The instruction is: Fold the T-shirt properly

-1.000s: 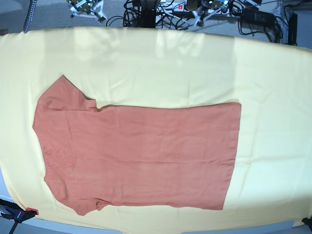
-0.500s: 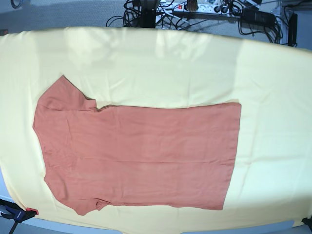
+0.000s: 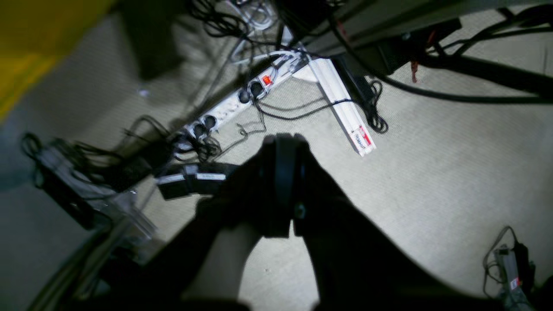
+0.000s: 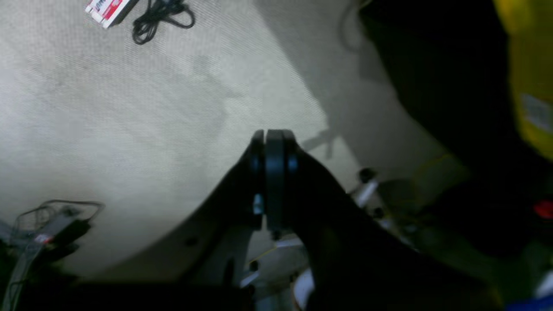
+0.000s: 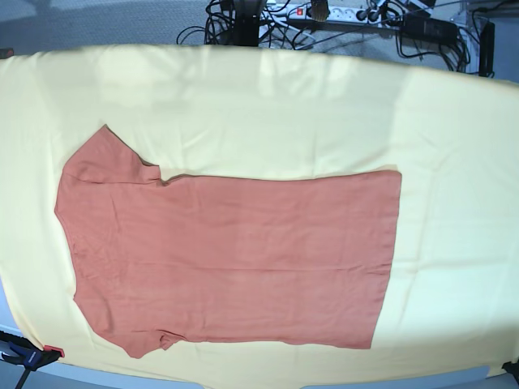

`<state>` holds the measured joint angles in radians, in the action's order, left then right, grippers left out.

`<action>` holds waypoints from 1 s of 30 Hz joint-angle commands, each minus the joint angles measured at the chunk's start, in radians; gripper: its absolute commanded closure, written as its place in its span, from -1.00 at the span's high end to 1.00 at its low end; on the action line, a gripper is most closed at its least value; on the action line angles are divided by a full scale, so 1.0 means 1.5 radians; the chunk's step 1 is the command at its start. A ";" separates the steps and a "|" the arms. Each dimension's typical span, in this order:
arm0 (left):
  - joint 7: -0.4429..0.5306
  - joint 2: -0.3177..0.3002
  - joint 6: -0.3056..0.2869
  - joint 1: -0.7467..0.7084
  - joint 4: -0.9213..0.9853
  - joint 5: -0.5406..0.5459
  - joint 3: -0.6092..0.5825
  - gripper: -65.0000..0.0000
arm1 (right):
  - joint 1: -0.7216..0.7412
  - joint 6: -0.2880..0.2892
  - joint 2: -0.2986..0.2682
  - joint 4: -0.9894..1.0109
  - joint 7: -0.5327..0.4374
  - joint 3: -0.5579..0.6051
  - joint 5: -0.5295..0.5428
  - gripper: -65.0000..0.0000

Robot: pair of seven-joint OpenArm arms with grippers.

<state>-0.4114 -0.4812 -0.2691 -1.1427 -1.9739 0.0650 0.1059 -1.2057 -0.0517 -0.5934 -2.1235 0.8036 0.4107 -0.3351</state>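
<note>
Left gripper (image 3: pixel 285 140) and right gripper (image 4: pixel 272 134) closed, above floor.

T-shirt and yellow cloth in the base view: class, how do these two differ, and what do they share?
The T-shirt is rust-orange; the yellow cloth is pale yellow. The T-shirt is far smaller and lies on top; the cloth spreads beneath it across nearly the whole view. The T-shirt has sleeves; the cloth is one plain sheet. Both lie flat and unprinted.

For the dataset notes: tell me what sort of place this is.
Probably a robotics lab or workshop. A T-shirt lies flat on a pale yellow cloth over a work table, with power strips and tangled cables on the carpeted floor.
</note>
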 commanded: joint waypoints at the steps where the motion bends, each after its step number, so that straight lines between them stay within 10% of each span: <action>1: 0.006 -0.004 -0.009 -0.024 -0.036 0.012 0.019 -1.00 | -0.027 -0.013 -0.002 -0.031 0.010 0.001 -0.025 -1.00; 18: -0.026 -0.024 -0.041 -0.051 -0.255 0.075 0.241 -1.00 | -0.069 -0.174 -0.006 -0.155 0.063 -0.046 -0.417 -1.00; 24: -0.025 -0.070 -0.040 0.013 -0.255 0.072 0.270 -1.00 | -0.028 -0.176 -0.006 -0.155 -0.015 -0.176 -0.367 -1.00; 30: 0.023 -0.129 -0.052 0.105 -0.255 0.070 0.270 -1.00 | 0.125 -0.036 -0.006 -0.155 -0.144 -0.258 -0.138 -1.00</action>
<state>-0.3958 -0.6670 -0.3561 -0.9787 -2.3413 0.1661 0.5053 -1.0111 -0.0780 -0.5938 -2.3409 0.5987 0.0299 -0.5095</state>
